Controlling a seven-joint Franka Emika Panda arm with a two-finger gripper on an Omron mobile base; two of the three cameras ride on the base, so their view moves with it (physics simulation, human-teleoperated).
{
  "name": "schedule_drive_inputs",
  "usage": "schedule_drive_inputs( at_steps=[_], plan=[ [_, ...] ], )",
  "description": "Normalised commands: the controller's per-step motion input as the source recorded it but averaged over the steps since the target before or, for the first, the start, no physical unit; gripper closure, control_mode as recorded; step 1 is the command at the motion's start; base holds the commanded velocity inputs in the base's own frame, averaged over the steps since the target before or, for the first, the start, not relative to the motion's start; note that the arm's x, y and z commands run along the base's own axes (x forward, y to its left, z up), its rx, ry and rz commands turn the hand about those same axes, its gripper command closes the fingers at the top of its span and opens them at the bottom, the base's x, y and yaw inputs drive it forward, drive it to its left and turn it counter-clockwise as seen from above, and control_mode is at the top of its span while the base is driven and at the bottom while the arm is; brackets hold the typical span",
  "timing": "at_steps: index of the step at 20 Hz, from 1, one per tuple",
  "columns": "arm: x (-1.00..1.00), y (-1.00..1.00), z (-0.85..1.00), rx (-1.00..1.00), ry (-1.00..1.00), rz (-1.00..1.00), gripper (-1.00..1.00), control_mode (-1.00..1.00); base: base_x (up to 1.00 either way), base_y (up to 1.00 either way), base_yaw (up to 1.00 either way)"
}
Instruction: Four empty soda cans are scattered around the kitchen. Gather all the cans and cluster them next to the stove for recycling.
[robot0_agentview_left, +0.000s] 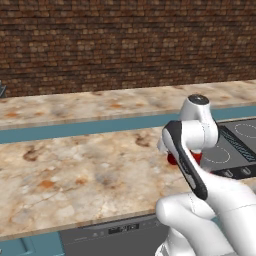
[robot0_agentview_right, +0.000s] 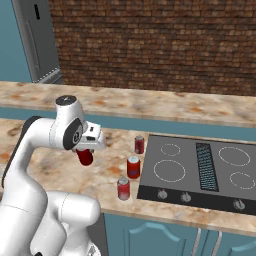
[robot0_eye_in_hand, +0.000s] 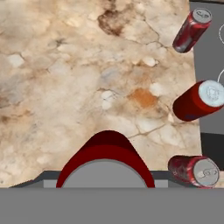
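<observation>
A red soda can (robot0_agentview_right: 85, 157) hangs clamped in the gripper (robot0_agentview_right: 86, 151) above the beige counter (robot0_agentview_right: 60, 170), and in the hand view that held can (robot0_eye_in_hand: 105, 159) bulges up at six o'clock, its red wall and grey top right under the camera. The fingers themselves show on either side of the can, and they are plainly closed on it, since it hangs clear of the counter under the hand. In the left base view a sliver of red (robot0_agentview_left: 173, 159) peeks out from behind the arm's white wrist. Out at three o'clock from the held can in the right base view, three more cans stand upright on the counter in a loose line along the left edge of the black stove (robot0_agentview_right: 200, 192): the far can (robot0_agentview_right: 139, 144), the middle can (robot0_agentview_right: 133, 167) and the near can (robot0_agentview_right: 123, 188), each just beside the glass and apart from its neighbours. The hand view shows the same trio down its right side, at one o'clock (robot0_eye_in_hand: 192, 29), three o'clock (robot0_eye_in_hand: 199, 100) and five o'clock (robot0_eye_in_hand: 194, 170). Beyond the counter runs a teal strip, then a second counter and the brick wall (robot0_agentview_right: 160, 45).
</observation>
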Motion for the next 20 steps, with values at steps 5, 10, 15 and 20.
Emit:
schedule_drive_inputs(
  at_steps=[5,10,15,20],
  plan=[
    [0.50,-0.04,-0.17,-0.06,0.00,0.00,1.00,-1.00,0.00,0.00,0.00],
    [0.07,-0.13,-0.68,0.00,0.00,0.00,1.00,-1.00,0.00,0.00,0.00],
    [0.00,-0.21,-0.50,0.00,0.00,0.00,1.00,-1.00,0.00,0.00,0.00],
    [0.00,-0.21,-0.03,-0.01,-0.05,-0.05,1.00,-1.00,0.00,0.00,0.00]
  ],
)
